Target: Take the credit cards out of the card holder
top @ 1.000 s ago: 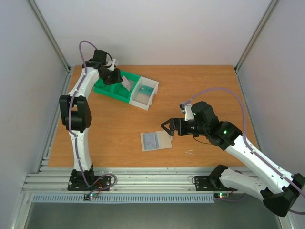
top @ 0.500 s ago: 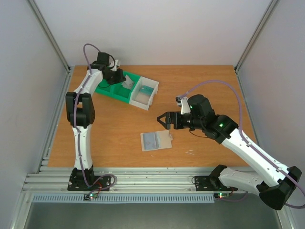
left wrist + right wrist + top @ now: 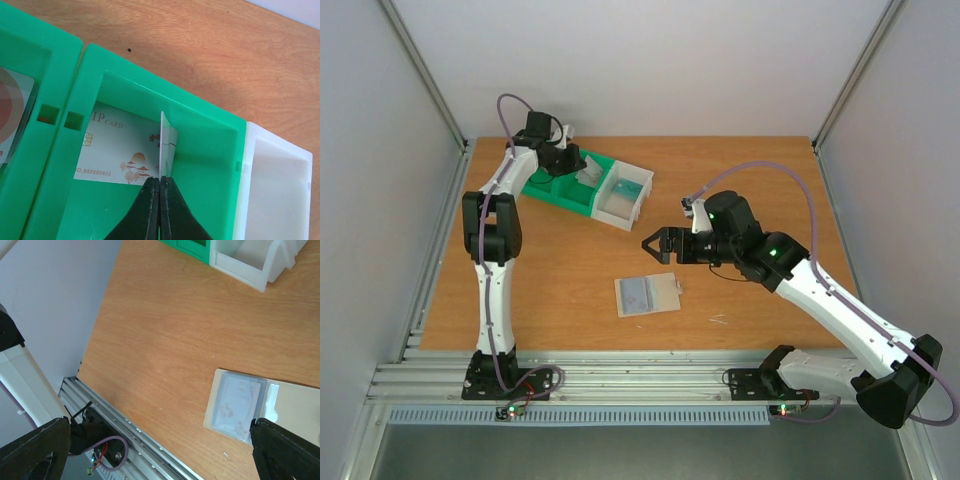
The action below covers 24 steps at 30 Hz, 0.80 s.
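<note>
Left wrist view: the left gripper (image 3: 160,181) is clamped on one card (image 3: 162,142), held on edge over a green compartment of the tray (image 3: 90,65). A second card (image 3: 115,150), white with red marks, lies flat in that compartment. A third card (image 3: 11,112) lies in the neighbouring green one. From above, the single holder (image 3: 647,294) lies flat on the table (image 3: 550,270), well apart from the tray. The right gripper (image 3: 656,243) hovers near it, jaws spread, gripping nothing.

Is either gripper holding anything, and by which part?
Left gripper pinches a thin white rectangular card by its near edge, upright in the green plastic tray. Right gripper is open, holding nothing.
</note>
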Each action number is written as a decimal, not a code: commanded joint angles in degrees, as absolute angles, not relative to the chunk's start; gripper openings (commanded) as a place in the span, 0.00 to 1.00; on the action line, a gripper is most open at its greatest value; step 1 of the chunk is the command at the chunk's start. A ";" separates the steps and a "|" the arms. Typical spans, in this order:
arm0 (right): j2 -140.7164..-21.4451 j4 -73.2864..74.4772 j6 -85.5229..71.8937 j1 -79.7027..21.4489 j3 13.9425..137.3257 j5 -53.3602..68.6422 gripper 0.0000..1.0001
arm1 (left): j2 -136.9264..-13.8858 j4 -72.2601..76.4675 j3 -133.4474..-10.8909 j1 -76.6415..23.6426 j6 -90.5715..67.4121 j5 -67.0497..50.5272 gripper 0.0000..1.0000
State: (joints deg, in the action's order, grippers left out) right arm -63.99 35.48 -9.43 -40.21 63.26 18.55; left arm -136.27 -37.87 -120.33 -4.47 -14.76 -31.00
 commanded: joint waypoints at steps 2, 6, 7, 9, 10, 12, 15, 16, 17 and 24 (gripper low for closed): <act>-65.02 34.63 -11.39 -40.51 65.13 19.24 0.98 | -138.36 -33.95 -122.84 -4.13 -14.18 -31.67 0.01; -65.34 35.85 -11.98 -40.49 65.73 17.90 0.98 | -139.07 -33.39 -123.01 -4.13 -14.13 -31.68 0.01; -65.32 35.95 -11.99 -40.49 65.70 17.92 0.98 | -139.24 -33.17 -123.14 -4.13 -14.43 -31.72 0.01; -65.41 35.91 -12.20 -40.51 65.50 17.93 0.98 | -139.66 -33.13 -123.89 -4.13 -14.73 -31.75 0.00; -65.54 36.05 -12.15 -40.49 65.55 17.91 0.98 | -139.80 -33.12 -124.26 -4.13 -14.69 -31.69 0.01; -65.93 36.55 -11.98 -40.51 65.81 17.80 0.98 | -140.05 -33.41 -124.65 -4.13 -14.38 -31.43 0.01; -66.93 37.64 -11.93 -40.52 66.59 17.38 0.98 | -140.22 -33.92 -125.08 -4.09 -13.78 -31.35 0.01; -67.13 37.70 -12.07 -40.52 66.62 17.40 0.98 | -140.22 -33.86 -125.04 -4.05 -13.72 -31.45 0.01; -67.15 37.66 -12.19 -40.50 66.58 17.46 0.99 | -140.29 -33.87 -124.96 -4.04 -13.83 -31.39 0.02; -66.17 36.94 -13.14 -40.49 65.03 17.78 0.98 | -140.28 -31.06 -122.37 -4.04 -16.78 -28.68 0.00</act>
State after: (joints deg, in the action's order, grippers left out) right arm -66.87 36.82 -12.01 -40.21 64.77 18.04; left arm -138.87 -36.53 -123.00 -4.45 -14.85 -30.94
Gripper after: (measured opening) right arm 0.985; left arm 0.011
